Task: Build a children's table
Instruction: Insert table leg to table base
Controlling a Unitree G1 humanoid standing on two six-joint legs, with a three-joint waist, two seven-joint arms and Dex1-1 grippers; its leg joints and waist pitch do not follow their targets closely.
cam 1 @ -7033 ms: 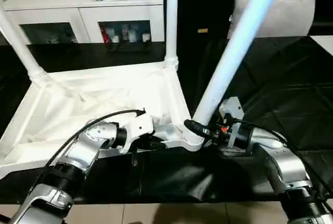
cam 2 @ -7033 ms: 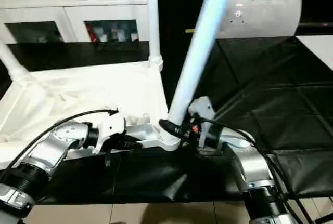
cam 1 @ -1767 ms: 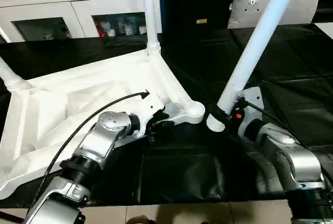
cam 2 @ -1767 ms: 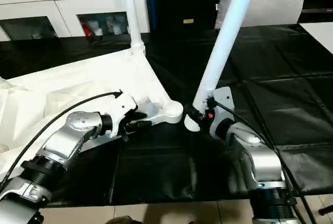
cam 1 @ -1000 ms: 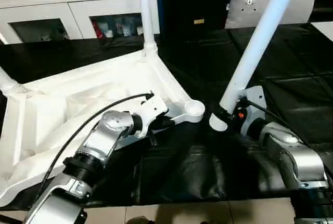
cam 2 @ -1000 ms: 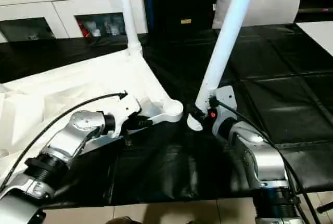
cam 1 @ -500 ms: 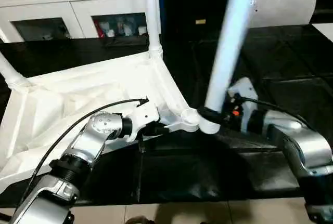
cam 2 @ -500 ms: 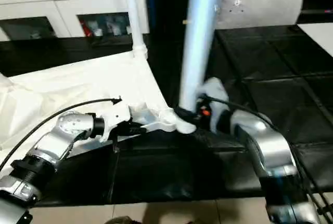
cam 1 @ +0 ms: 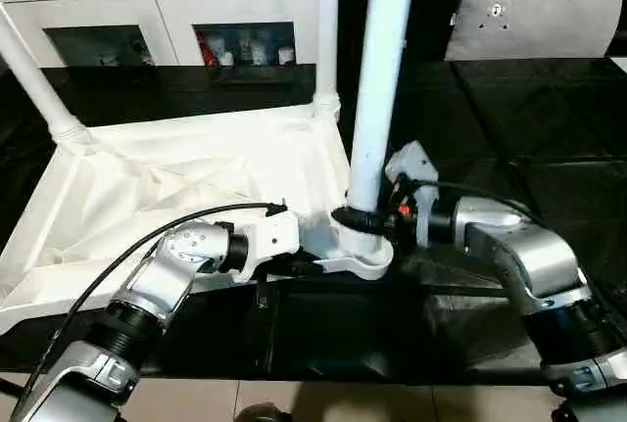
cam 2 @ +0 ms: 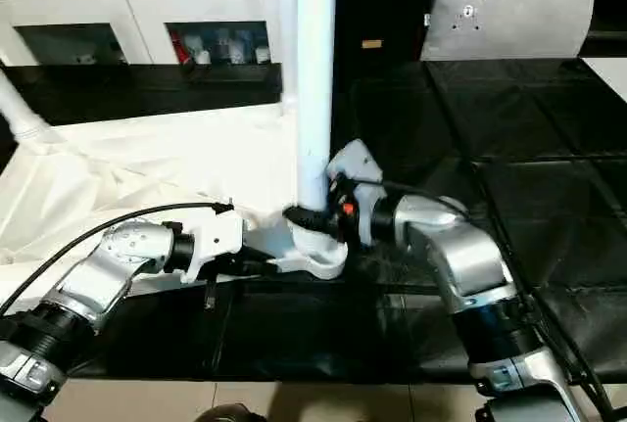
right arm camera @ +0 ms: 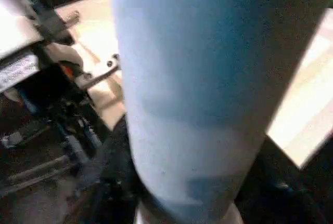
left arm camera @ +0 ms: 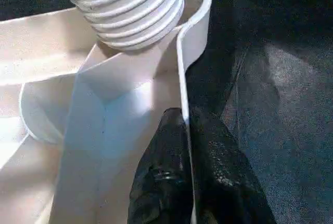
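A second ago the leg (cam 1: pixel 380 70) leaned away with its foot clear of the corner; now it stands almost upright, its threaded end at the near corner socket (cam 1: pixel 360 246) of the tabletop (cam 1: pixel 176 187).

Taking that socket as the mark: to its left, the left hand (left arm camera: pixel 187 177) is pinched shut on the thin rim (left arm camera: pixel 183 78) leading to the socket, steadying the upturned tabletop on the black counter (cam 1: pixel 509 128). Directly above the socket rises the leg, its long axis nearly vertical. To the right, the right hand (cam 1: pixel 367 218) is clasped round the leg's lowest part, half closed on it. That arm does the seating; I'd say the leg now needs turning or pressing straight down.
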